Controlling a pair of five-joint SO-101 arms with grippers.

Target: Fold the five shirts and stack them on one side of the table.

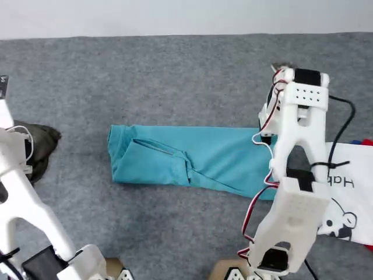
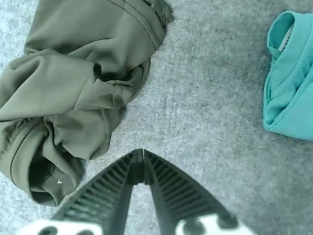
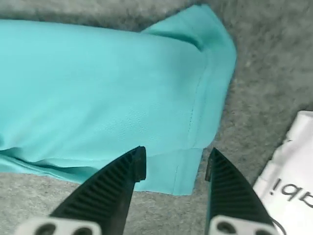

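Grey bench (image 1: 175, 76) — one teal shirt (image 1: 192, 160), folded into a long band, lies mid-bench. One olive shirt (image 1: 41, 146), crumpled, at the left edge beside the left arm (image 1: 23, 204). One white printed shirt (image 1: 352, 204) at the right edge — partly under the right arm (image 1: 297, 175).

1. Left arm (image 1: 17, 198): white, low at the left edge of the high view, sloping up from the bottom edge toward the left side.
2. Left gripper (image 2: 143, 152): black ribbed fingers (image 2: 112, 188) pressed together, tips touching along one seam, aimed downward.
3. Right arm (image 1: 294, 204): white, on the right of the high view, rising from the bottom edge and stretched toward the far side, bent midway.
4. Right gripper (image 3: 177, 152): black ribbed fingers (image 3: 117, 181) spread apart, plain gap between the tips, aimed downward.
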